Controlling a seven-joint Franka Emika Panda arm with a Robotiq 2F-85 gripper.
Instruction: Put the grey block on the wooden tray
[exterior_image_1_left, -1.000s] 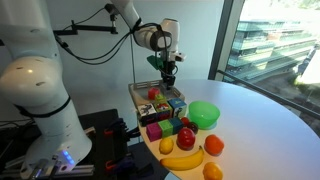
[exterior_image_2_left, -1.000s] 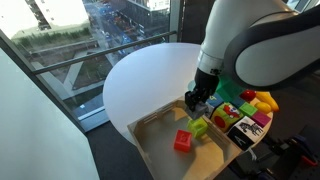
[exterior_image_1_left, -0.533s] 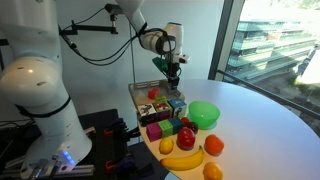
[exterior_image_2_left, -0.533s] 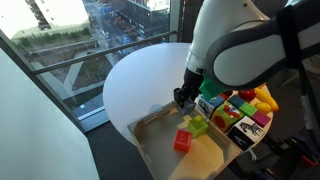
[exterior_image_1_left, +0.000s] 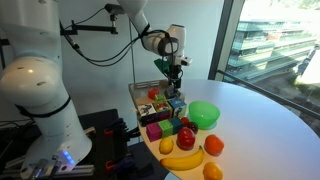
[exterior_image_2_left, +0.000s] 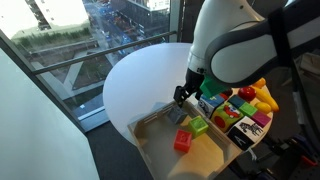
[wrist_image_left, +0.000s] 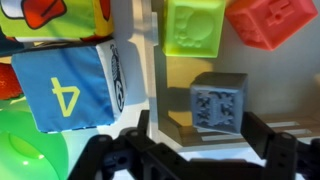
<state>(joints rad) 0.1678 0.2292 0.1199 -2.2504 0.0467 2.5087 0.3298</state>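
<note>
The grey block (wrist_image_left: 218, 100) lies on the floor of the wooden tray (wrist_image_left: 285, 95), close to the tray's side wall. My gripper (wrist_image_left: 200, 130) hangs just above it, open, with a black finger (wrist_image_left: 143, 128) on each side and a gap to the block. In an exterior view the gripper (exterior_image_2_left: 183, 97) hovers over the tray (exterior_image_2_left: 150, 135) with the grey block (exterior_image_2_left: 179, 114) below it. From the opposite side the gripper (exterior_image_1_left: 176, 72) hangs above the visible block in the tray (exterior_image_1_left: 138, 92).
A green block (wrist_image_left: 195, 28) and a red block (wrist_image_left: 272, 22) lie in the tray too. Beside the tray are a blue soft cube marked 4 (wrist_image_left: 65, 88), a green bowl (exterior_image_1_left: 204, 114), several coloured cubes (exterior_image_1_left: 158, 128), a banana (exterior_image_1_left: 182, 158) and round fruit (exterior_image_1_left: 213, 146).
The jaws have opened and let go of the grey block, which now rests on the tray. The gripper shifted slightly sideways over the tray before that.
</note>
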